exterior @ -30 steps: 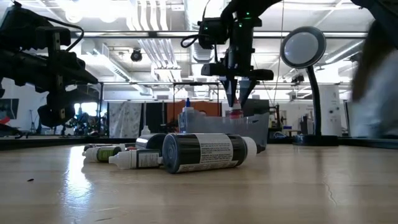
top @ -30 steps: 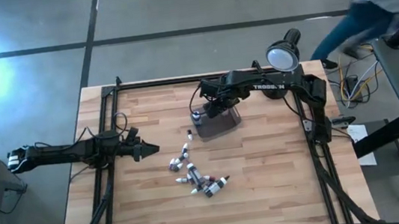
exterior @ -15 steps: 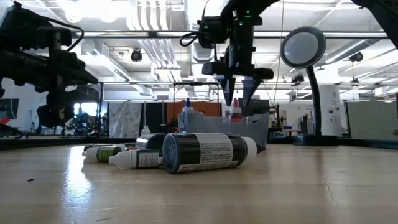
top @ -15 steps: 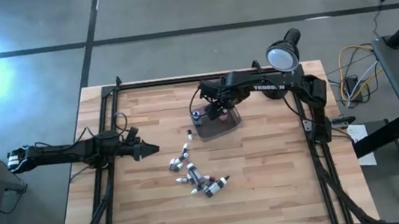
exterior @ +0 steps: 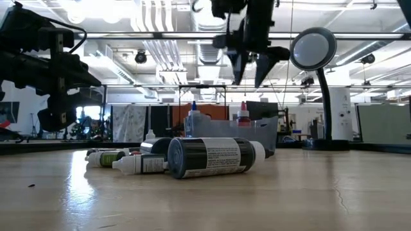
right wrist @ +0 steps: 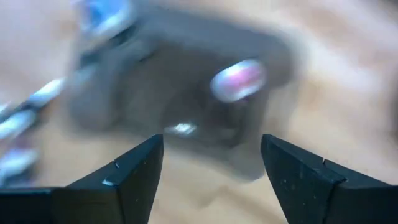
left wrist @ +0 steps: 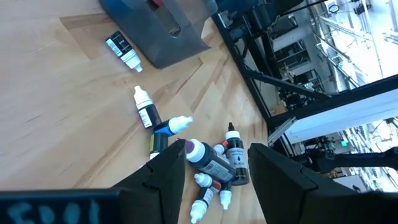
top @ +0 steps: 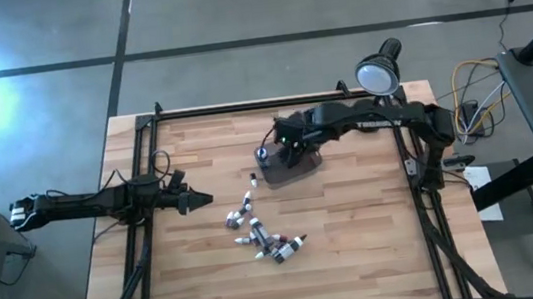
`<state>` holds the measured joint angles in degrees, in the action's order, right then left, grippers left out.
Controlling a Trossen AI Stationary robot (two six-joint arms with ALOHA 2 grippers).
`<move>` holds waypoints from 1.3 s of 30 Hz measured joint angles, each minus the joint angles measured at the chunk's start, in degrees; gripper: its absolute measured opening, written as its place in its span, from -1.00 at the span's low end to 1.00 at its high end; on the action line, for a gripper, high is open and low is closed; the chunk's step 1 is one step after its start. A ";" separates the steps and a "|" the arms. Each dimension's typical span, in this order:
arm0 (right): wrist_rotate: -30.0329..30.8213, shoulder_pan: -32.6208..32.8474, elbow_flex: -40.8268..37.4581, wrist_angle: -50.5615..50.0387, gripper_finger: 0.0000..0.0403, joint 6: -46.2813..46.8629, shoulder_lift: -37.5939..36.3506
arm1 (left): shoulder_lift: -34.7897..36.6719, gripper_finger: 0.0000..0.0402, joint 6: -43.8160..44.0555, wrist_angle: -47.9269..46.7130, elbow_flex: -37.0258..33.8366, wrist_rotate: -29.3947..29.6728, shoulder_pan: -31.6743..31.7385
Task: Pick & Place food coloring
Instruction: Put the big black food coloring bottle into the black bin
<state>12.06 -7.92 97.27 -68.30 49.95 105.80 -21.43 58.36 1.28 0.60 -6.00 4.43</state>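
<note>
Grey and see-through, the plastic tub (top: 290, 166) sits right under the right gripper (exterior: 253, 69). That gripper hangs above it with its two fingers spread wide and nothing between them. A small bottle with a pink cap (exterior: 243, 115) stands up inside the tub, just below the fingers. It looks like it was dropped in there, because the tub seems to be the place where the bottles go. A small bottle with a blue cap (exterior: 192, 119) stands inside the tub too, near its left end.

The rest of the tiny food coloring bottles (top: 261, 233) lie in a loose pile on the pale wooden table (top: 358, 250), well away from the right gripper and nearer the left one. Most lie on their sides, so they may roll when touched.

The left gripper (top: 200, 200) waits low over the table, pointing at the pile. Its fingers (left wrist: 163, 176) are open and empty. I think many bottles are not yet moved.
</note>
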 joint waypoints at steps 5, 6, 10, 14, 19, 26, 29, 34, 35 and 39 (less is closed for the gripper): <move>-9.04 8.49 -0.17 5.77 0.28 -8.93 0.93 | -0.55 -0.25 -1.45 0.00 0.00 -0.07 -0.02; -9.73 10.39 -0.43 5.60 0.27 -13.90 1.28 | -0.67 -0.25 -1.61 0.00 0.00 -0.09 -0.02; -10.85 17.85 -1.44 5.78 0.22 -28.92 3.14 | -1.11 -0.25 -2.86 -0.02 0.00 -0.10 -0.02; -10.89 24.01 -1.38 8.50 0.19 -40.53 6.03 | -1.51 -0.25 -3.70 -0.06 0.00 -0.11 -0.02; -7.58 27.98 -1.40 10.67 0.19 -48.38 11.33 | -1.66 -0.25 -3.73 -0.07 0.00 -0.64 -0.02; -7.96 27.91 -1.40 15.68 0.20 -52.04 16.55 | -1.66 -0.25 -3.30 -0.20 0.02 -2.06 -0.02; -8.05 27.59 -1.40 15.86 0.19 -54.54 17.81 | -1.66 -0.25 -2.88 -0.24 0.02 -2.06 -0.04; -9.73 26.54 -2.29 17.76 0.17 -55.04 18.12 | -1.66 -0.25 -2.71 -0.35 0.04 -2.08 -0.07; -10.60 26.32 -2.48 17.95 0.17 -55.01 18.10 | -1.66 -0.25 -2.64 -0.36 0.04 -2.08 -0.07; -12.99 25.62 -4.00 18.70 0.17 -53.03 18.10 | -1.66 -0.25 -2.39 -0.39 0.04 -2.08 -0.11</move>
<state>-0.93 17.70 93.27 -49.60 -3.07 123.90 -23.09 55.96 0.89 0.64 -8.08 4.32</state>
